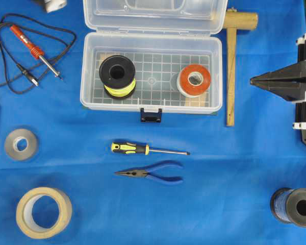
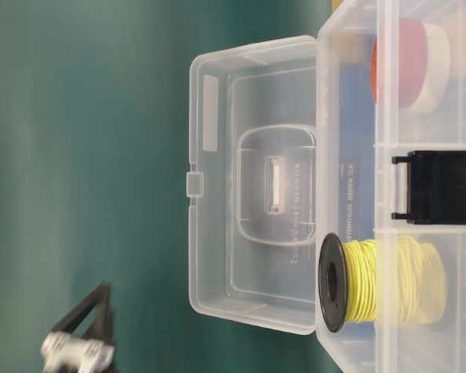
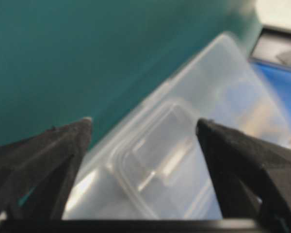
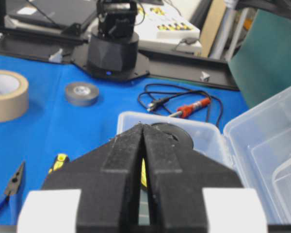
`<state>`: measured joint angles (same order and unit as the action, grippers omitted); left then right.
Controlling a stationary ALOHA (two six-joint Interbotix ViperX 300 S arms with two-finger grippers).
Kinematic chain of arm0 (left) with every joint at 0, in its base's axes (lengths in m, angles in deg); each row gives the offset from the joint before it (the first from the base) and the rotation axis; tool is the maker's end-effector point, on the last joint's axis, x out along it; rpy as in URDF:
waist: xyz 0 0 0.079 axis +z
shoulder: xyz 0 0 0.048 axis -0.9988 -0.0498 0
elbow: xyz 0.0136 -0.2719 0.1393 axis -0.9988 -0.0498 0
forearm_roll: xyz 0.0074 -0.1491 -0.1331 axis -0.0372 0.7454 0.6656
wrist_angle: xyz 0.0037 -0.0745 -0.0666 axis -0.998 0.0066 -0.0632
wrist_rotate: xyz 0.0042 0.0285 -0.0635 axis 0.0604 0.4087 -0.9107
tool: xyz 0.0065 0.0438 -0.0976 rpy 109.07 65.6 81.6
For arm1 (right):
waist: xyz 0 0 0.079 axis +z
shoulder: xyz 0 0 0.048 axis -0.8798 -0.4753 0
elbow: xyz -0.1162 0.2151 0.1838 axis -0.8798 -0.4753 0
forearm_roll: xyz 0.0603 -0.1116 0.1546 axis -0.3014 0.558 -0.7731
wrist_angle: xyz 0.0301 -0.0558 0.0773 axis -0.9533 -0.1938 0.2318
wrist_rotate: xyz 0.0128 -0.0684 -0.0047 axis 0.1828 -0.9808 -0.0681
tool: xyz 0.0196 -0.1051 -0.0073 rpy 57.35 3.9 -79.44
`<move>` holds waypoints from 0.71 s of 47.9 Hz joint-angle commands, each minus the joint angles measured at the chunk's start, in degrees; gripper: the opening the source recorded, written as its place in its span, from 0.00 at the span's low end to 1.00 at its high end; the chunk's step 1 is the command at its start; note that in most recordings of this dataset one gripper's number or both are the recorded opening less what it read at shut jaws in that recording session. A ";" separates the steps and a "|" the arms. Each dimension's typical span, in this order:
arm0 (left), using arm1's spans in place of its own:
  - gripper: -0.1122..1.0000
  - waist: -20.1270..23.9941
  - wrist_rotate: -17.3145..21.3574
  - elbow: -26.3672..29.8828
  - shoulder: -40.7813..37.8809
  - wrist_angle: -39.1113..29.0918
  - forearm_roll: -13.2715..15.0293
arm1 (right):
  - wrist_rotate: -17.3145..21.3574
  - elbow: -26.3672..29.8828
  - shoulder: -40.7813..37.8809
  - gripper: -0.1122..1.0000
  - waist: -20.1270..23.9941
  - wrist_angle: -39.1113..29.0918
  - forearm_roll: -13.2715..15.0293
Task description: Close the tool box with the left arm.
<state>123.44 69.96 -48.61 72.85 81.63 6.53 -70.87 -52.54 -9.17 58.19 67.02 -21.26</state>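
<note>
The clear tool box (image 1: 86, 71) sits open at the back middle, with its lid (image 1: 153, 13) standing up behind it and its black latch (image 1: 151, 115) at the front. Inside are a yellow wire spool (image 1: 117, 75) and an orange tape roll (image 1: 194, 80). My right gripper (image 1: 252, 80) is shut and empty, pointing at the box's right end (image 4: 143, 126). My left gripper (image 3: 144, 121) is open and empty. It faces the lid's handle recess (image 3: 160, 160) without touching it, and it hangs high on the yellow spool's side in the table-level view (image 2: 101, 291).
A wooden mallet (image 1: 232, 66) lies between the box and my right gripper. A screwdriver (image 1: 143, 149) and pliers (image 1: 153, 173) lie in front of the box. At the left are a soldering iron (image 1: 35, 48), grey tape (image 1: 20, 144) and masking tape (image 1: 43, 212). A blue wire spool (image 1: 296, 206) is at the front right.
</note>
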 commanded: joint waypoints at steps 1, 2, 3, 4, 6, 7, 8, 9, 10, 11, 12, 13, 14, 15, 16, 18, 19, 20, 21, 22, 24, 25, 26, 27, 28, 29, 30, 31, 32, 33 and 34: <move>0.91 0.88 0.53 5.54 -3.78 -1.58 0.09 | 0.09 1.41 -0.44 0.10 -0.09 -0.35 -0.09; 0.91 0.97 0.97 6.50 -4.75 -2.02 0.00 | 0.09 1.41 -0.53 0.10 -0.18 -0.44 -0.09; 0.91 1.14 1.41 7.38 -5.71 -2.46 0.00 | 0.09 1.41 -0.53 0.10 -0.09 -0.53 -0.09; 0.91 1.23 1.93 8.26 -6.68 -2.81 0.00 | 0.09 1.32 -0.53 0.10 -0.18 -0.62 0.00; 0.91 1.67 2.64 10.28 -9.14 -3.52 0.09 | 0.09 1.41 -0.53 0.10 -0.09 -0.88 -0.09; 0.91 1.67 2.72 10.99 -10.02 -3.87 0.09 | 0.09 1.32 -0.62 0.10 -0.09 -1.05 -0.09; 0.91 1.76 2.72 11.69 -10.99 -4.22 0.00 | 0.09 1.32 -0.62 0.10 -0.09 -1.23 -0.09; 0.91 1.76 2.81 12.48 -11.78 -4.75 0.00 | 0.09 1.32 -0.70 0.10 -0.09 -1.32 -0.09; 0.91 1.76 2.90 13.18 -12.57 -5.27 0.00 | 0.09 1.32 -0.79 0.10 -0.18 -1.49 -0.09; 0.91 1.76 2.90 13.80 -13.36 -5.98 0.09 | 0.09 1.32 -0.79 0.10 -0.09 -1.67 -0.09; 0.91 1.67 2.90 14.41 -14.06 -6.59 0.00 | 0.09 1.32 -0.88 0.10 -0.18 -1.76 -0.09; 0.91 1.58 2.90 15.38 -15.12 -8.00 0.00 | 0.09 1.23 -0.88 0.10 -0.18 -1.85 -0.09; 0.91 1.49 2.99 15.91 -15.64 -8.96 0.09 | 0.09 1.23 -0.97 0.10 -0.18 -1.93 -0.09; 0.91 1.41 3.08 16.52 -16.17 -10.02 0.09 | 0.09 1.23 -1.05 0.10 -0.18 -2.02 0.00; 0.91 1.41 3.16 17.05 -16.70 -11.16 0.00 | 0.09 1.23 -1.05 0.10 -0.18 -2.11 -0.09; 0.91 1.32 3.34 18.11 -17.58 -13.36 0.00 | 0.09 1.14 -1.23 0.10 -0.18 -2.20 -0.09; 0.91 1.23 3.43 18.54 -18.02 -14.50 0.09 | 0.09 1.23 -1.32 0.10 -0.26 -2.29 -0.09; 0.91 1.23 3.60 19.07 -18.46 -15.56 0.00 | 0.09 1.23 -1.41 0.10 -0.18 -2.37 0.00; 0.91 1.23 3.78 19.42 -18.81 -16.44 0.00 | 0.09 1.23 -1.41 0.10 -0.26 -2.37 -0.09; 0.91 1.23 3.96 19.78 -19.07 -17.23 0.00 | 0.09 1.14 -1.49 0.10 -0.26 -2.37 0.00; 0.91 1.23 4.04 20.39 -19.60 -18.81 0.00 | 0.09 1.14 -1.58 0.10 -0.35 -2.37 0.00; 0.91 1.23 4.22 20.57 -19.78 -19.42 0.00 | 0.09 1.14 -1.76 0.10 -0.35 -2.37 0.00; 0.91 1.23 4.39 20.74 -19.86 -19.86 0.09 | 0.09 1.05 -1.85 0.10 -0.44 -2.37 0.00; 0.91 1.23 4.39 21.01 -20.04 -20.30 0.00 | 0.09 1.05 -1.93 0.10 -0.53 -2.37 -0.09; 0.91 1.23 4.48 21.09 -20.13 -20.83 0.00 | 0.09 1.05 -1.93 0.10 -0.62 -2.37 -0.09; 0.91 1.23 4.48 21.18 -20.21 -21.27 0.00 | 0.09 1.05 -2.02 0.10 -0.62 -2.37 -0.09; 0.91 1.23 4.39 21.27 -20.39 -21.53 0.00 | 0.09 1.05 -2.11 0.10 -0.62 -2.29 -0.09; 0.91 1.23 4.39 21.36 -20.48 -21.88 0.09 | 0.09 1.05 -2.20 0.10 -0.70 -2.29 -0.09; 0.91 1.23 4.39 21.36 -20.48 -22.24 0.00 | 0.09 0.97 -2.29 0.10 -0.70 -2.29 -0.09; 0.91 1.23 4.39 21.36 -20.57 -22.50 0.00 | 0.09 0.97 -2.29 0.10 -0.79 -2.29 -0.09; 0.91 1.23 4.39 21.36 -20.57 -22.94 0.09 | 0.09 0.97 -2.37 0.10 -0.79 -2.20 0.00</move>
<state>124.67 74.44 -28.75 51.76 59.57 6.44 -70.87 -52.54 -10.93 57.67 64.47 -21.26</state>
